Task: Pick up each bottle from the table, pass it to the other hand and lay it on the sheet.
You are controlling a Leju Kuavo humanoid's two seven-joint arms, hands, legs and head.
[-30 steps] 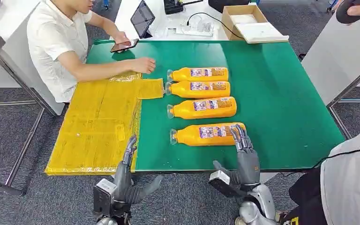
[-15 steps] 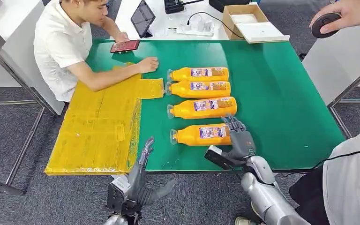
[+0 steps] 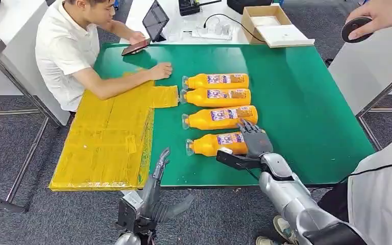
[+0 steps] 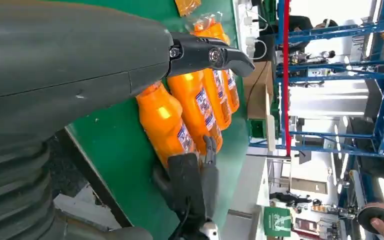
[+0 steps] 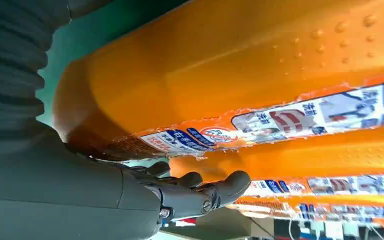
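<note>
Since a moment ago our right hand [image 3: 252, 139] has slid forward over the base end of the nearest bottle [image 3: 215, 144], and our left hand [image 3: 158, 176] has crept a little to the right along the surface [image 3: 306, 102] edge. Our right fingers [image 5: 215, 192] drape across the bottle's far side, but they have not closed on it; it lies flat on the green surface, under the palm. Our left hand hangs empty, fingers apart, reaching over the surface edge.

To grip well, we should wrap the fingers around the body near the label, thumb opposite, and squeeze before lifting so the round side does not roll.

Its long axis runs across our right palm, cap pointing toward our left hand and the yellow sheet [image 3: 107, 138] beyond, parallel to the three bottles past our fingertips.
</note>
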